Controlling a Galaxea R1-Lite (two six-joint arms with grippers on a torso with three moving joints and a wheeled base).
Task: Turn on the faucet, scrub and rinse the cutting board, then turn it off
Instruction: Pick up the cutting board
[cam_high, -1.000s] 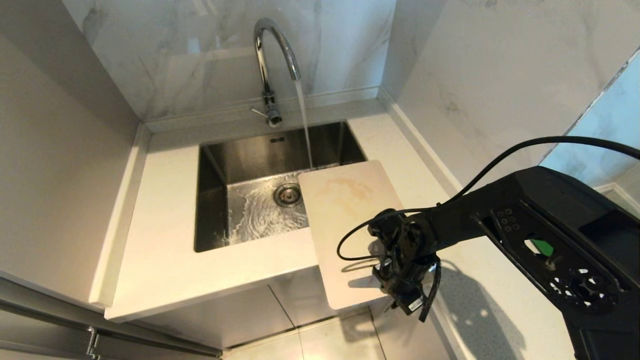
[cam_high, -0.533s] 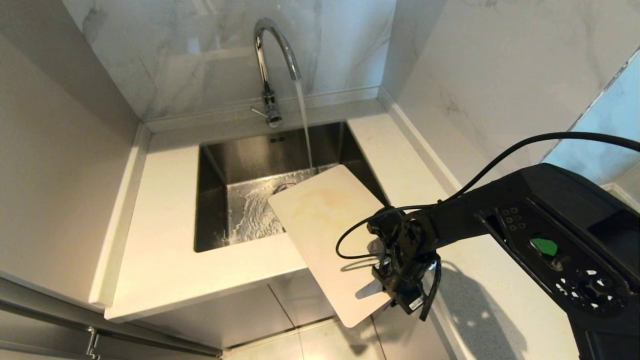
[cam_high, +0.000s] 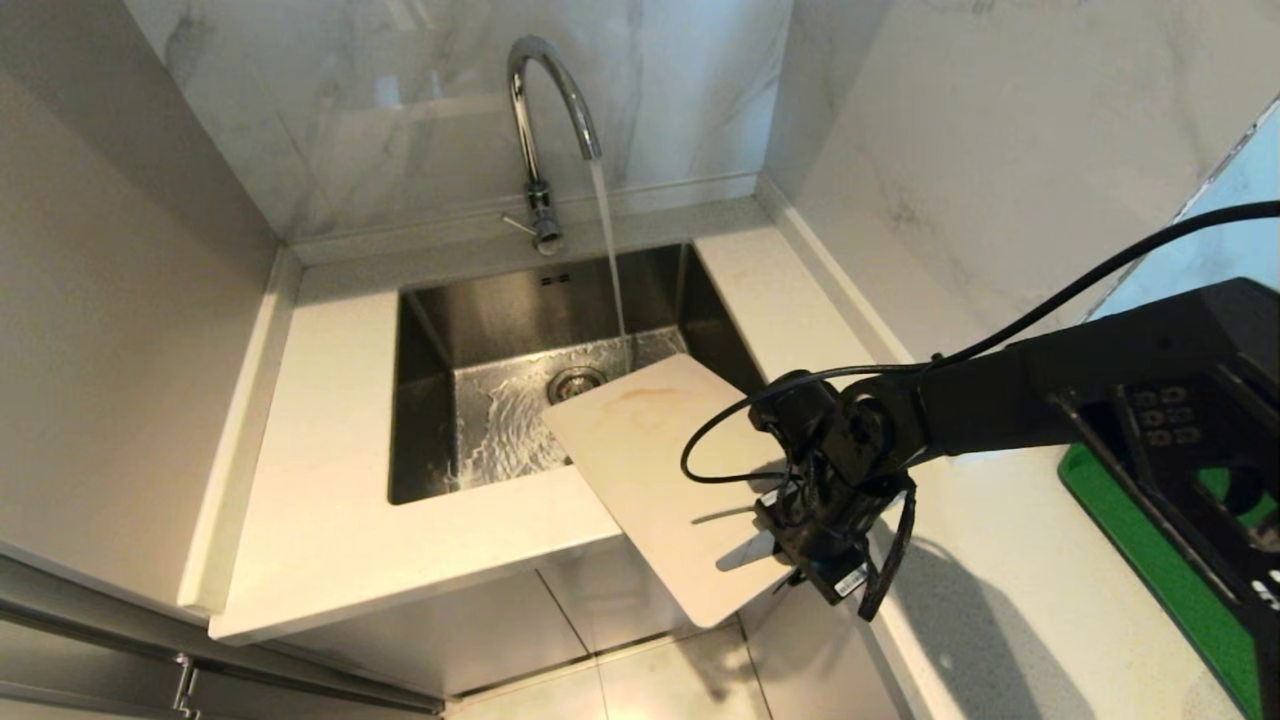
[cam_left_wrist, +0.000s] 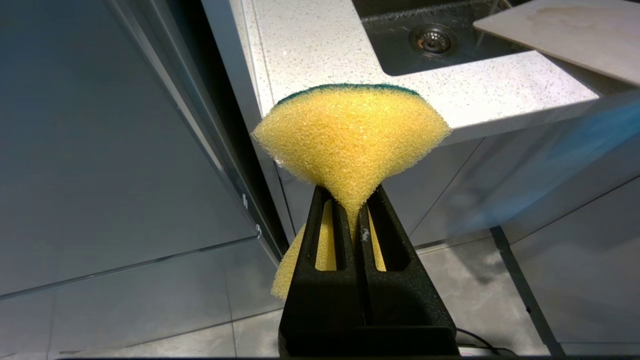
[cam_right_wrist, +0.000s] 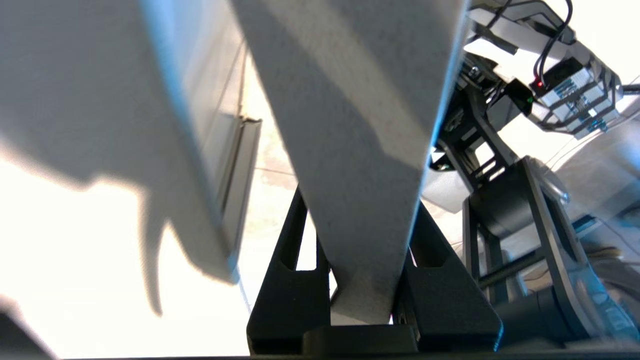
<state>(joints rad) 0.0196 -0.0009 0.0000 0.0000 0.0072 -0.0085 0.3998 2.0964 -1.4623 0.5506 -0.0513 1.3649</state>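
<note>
Since a sec ago our right pincer (cam_high: 790, 545), clamped on the board's (cam_high: 660, 470) near end, has swung and tipped it so the far corner at 12 o'clock now dips over the sink (cam_high: 420, 330), just short of the faucet's (cam_high: 548, 120) running stream. Rinse looks about to begin. Left pincer (cam_left_wrist: 356, 220) sits closed on the sponge (cam_left_wrist: 350, 135), above worktop (cam_left_wrist: 320, 55) height, ready to scrub.

A steel sink (cam_high: 440, 330) sits sunk in a pale speckled table (cam_high: 330, 520) at the frame's centre, its drain (cam_high: 575, 384) near the middle. Marble wall (cam_high: 900, 130) fills the upper right. A green board (cam_high: 1150, 570) lies at lower right. A yellow sponge (cam_left_wrist: 350, 135) fills the left wrist view's centre.
</note>
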